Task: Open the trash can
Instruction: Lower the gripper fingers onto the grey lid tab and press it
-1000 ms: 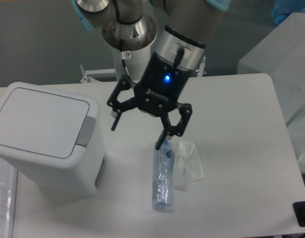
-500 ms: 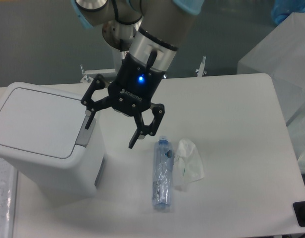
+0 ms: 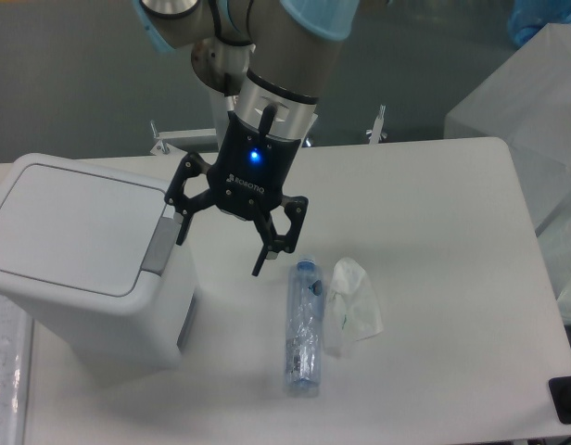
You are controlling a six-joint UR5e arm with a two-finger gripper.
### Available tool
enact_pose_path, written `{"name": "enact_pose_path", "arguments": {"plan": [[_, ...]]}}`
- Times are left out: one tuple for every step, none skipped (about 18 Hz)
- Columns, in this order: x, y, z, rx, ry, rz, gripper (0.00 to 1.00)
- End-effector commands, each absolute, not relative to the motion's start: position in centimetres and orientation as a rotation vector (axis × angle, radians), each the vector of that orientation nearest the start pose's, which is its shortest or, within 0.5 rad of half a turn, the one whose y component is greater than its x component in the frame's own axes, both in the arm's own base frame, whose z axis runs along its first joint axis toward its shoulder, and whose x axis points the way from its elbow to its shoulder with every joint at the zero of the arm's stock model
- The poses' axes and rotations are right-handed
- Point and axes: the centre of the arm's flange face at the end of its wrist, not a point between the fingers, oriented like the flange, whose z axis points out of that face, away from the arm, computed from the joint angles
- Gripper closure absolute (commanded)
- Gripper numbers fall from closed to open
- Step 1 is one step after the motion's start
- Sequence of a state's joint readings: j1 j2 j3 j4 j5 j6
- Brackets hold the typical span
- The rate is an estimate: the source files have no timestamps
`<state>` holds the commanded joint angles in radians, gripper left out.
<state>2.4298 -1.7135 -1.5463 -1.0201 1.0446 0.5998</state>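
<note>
- Fixed camera, looking down on a white table (image 3: 434,213) from above and in front.
- A large white trash can (image 3: 86,260) stands at the table's left side, its flat lid (image 3: 72,227) shut and level.
- A grey push button (image 3: 160,248) sits on the right edge of the lid.
- A black gripper (image 3: 221,250) hangs from the arm just right of the trash can, a blue light glowing on its body.
- Its two fingers are spread wide apart and hold nothing; the left fingertip (image 3: 183,232) is close above the grey button, though contact cannot be judged.
- A crushed clear plastic bottle (image 3: 304,326) lies on the table right of the gripper, lengthwise toward the camera.
- A crumpled clear plastic bag (image 3: 353,306) lies just beside the bottle, on its right.
</note>
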Motion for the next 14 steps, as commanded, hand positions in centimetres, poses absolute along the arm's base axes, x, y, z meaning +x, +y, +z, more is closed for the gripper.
{"name": "enact_pose_path", "arguments": {"plan": [[-31.8, 51.6, 49.9, -2.474, -0.176, -0.137, 0.00], [-31.8, 51.6, 49.8, -2.475, -0.176, -0.139, 0.00], [-31.8, 51.7, 49.7, -2.476, -0.177, -0.141, 0.00], [-31.8, 51.7, 49.5, -2.478, -0.178, -0.144, 0.00], [-31.8, 51.8, 49.4, -2.480, -0.181, -0.147, 0.00], [-31.6, 51.9, 49.3, -2.481, -0.180, -0.151, 0.00], [-31.2, 52.2, 49.1, -2.485, -0.172, -0.159, 0.00], [-30.8, 52.4, 48.9, -2.489, -0.169, -0.168, 0.00], [-30.6, 52.6, 48.8, -2.491, -0.162, -0.171, 0.00], [-30.5, 52.8, 48.5, -2.495, -0.164, -0.180, 0.00], [-29.9, 53.2, 48.5, -2.496, -0.151, -0.187, 0.00], [-29.7, 53.3, 48.4, -2.498, -0.147, -0.188, 0.00], [-29.7, 53.4, 48.4, -2.499, -0.148, -0.190, 0.00], [-29.7, 53.4, 48.4, -2.499, -0.148, -0.190, 0.00]]}}
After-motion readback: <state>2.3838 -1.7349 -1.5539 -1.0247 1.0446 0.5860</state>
